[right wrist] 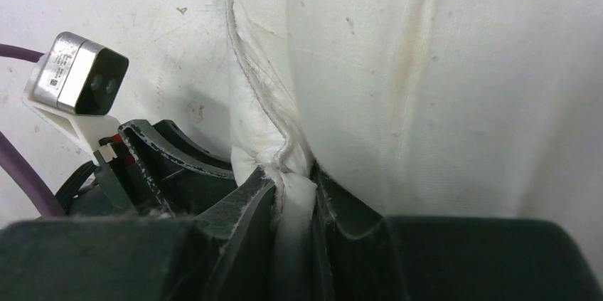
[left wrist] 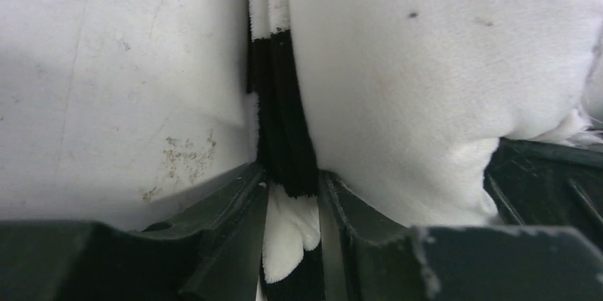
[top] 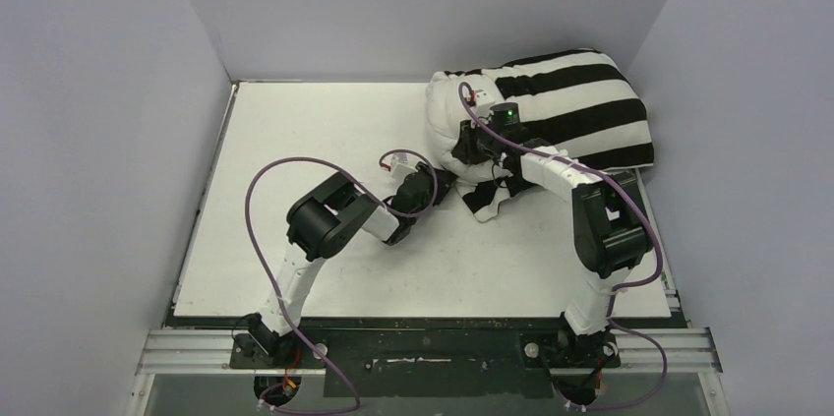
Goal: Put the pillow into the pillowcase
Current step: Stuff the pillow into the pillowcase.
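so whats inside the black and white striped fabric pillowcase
The plump off-white fabric pillow: one end bulges out of the pillowcase opening. The rest is covered by the stripes, so how far in it reaches cannot be seen.

A scuffed white table [top: 325, 121] stands between grey walls [top: 98, 141], a metal rail [top: 423, 339] along its near edge

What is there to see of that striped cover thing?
The pillowcase is thin soft cloth with broad black and white stripes. It lies at the far right corner of the table, pulled over most of the pillow, whose white end sticks out. The left gripper pinches its bunched open edge.
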{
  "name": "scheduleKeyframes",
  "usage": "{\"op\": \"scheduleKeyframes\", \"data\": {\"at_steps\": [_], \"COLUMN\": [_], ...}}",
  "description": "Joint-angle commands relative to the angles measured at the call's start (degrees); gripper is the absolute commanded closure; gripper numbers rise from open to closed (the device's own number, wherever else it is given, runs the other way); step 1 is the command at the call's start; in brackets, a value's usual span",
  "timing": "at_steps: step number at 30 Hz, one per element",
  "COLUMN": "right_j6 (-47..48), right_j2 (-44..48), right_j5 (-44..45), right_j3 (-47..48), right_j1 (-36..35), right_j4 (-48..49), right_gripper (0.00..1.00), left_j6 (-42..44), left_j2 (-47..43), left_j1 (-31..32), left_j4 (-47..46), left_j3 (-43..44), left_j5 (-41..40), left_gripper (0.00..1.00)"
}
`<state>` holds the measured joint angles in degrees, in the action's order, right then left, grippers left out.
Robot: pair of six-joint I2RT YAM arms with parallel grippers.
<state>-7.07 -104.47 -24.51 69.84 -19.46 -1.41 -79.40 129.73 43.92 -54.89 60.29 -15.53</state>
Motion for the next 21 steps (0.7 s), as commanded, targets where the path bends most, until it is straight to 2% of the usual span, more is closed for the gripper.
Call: {"op": "scheduleKeyframes", "data": {"at_steps": [1, 4, 8, 12, 18, 21], "right_j6": [-0.85, -0.91, -1.04, -1.57, -2.18, -1.79], "right_j2": [1.45, 1.54, 1.29, 1.58, 2.97, 3.4], "right_j5": [1.22, 1.26, 0.58, 0.13, -0.05, -0.86], "right_j3": [0.67, 0.24, -0.06, -1.25, -3.12, -2.6], "right_j1": [1.76, 1.72, 1.76, 1.6, 1.56, 1.62], "right_j4": [-1.24, -0.94, -1.04, -0.38, 0.58, -1.13], "right_gripper": [1.0, 1.0, 1.0, 1.0, 1.0, 1.0], "left_j6": [-1.42, -2.28, -4.58, -6.36, -3.15, -4.74], "left_j2": [-1.56, -0.18, 3.93, 7.75, 8.75, 11.58], "left_j1": [0.55, 0.33, -0.99, -1.98, -1.5, -1.81], "left_j4": [11.93, 11.15, -0.57, -5.4, -3.14, -4.65], "left_j3": [1.77, 2.83, 3.57, 7.07, 12.2, 14.9], "left_j5": [-4.19, -5.24, -4.18, -1.77, -1.21, 2.54], "left_gripper": [0.71, 0.72, 0.64, 0.58, 0.51, 0.5]}}
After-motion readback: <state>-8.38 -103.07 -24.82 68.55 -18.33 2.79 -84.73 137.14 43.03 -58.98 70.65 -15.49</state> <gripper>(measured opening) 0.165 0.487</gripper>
